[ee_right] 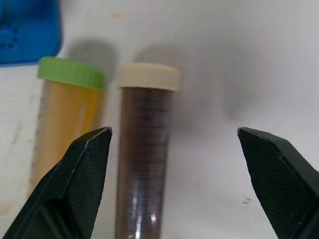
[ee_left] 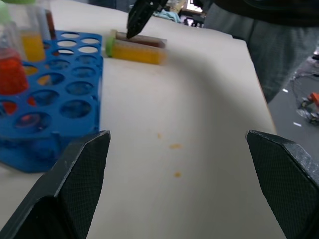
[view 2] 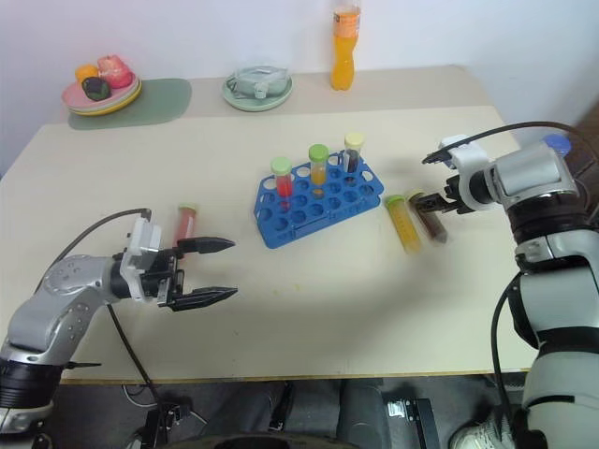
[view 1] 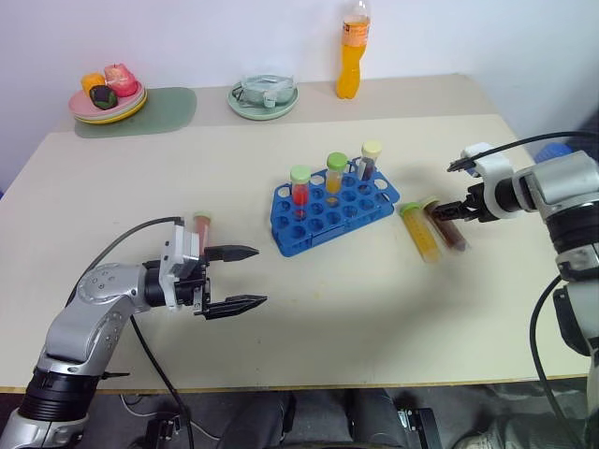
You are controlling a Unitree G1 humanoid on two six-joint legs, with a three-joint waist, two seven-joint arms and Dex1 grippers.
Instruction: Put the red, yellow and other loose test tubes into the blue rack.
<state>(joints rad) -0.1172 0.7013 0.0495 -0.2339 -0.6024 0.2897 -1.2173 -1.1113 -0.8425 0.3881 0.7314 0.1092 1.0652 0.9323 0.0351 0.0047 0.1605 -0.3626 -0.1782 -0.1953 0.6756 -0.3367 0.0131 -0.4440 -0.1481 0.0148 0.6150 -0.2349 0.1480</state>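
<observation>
The blue rack [view 1: 334, 211] stands mid-tabletop [view 1: 281, 309] with 3 capped tubes upright in it: a red one [view 1: 300, 188], an orange one [view 1: 335, 174] and a dark one [view 1: 370, 160]. Just to its right, 2 loose tubes lie side by side, with a small gap between them: a yellow tube [view 1: 419, 231] with a green cap and a brown tube [ee_right: 144, 149] with a cream cap. The right tool [view 1: 447, 212] hangs over the brown tube, jaws wide apart, holding nothing. The left tool [view 1: 245, 277] is open and empty, level, well left of the rack. Beside it lies a red tube [view 2: 185, 224].
</observation>
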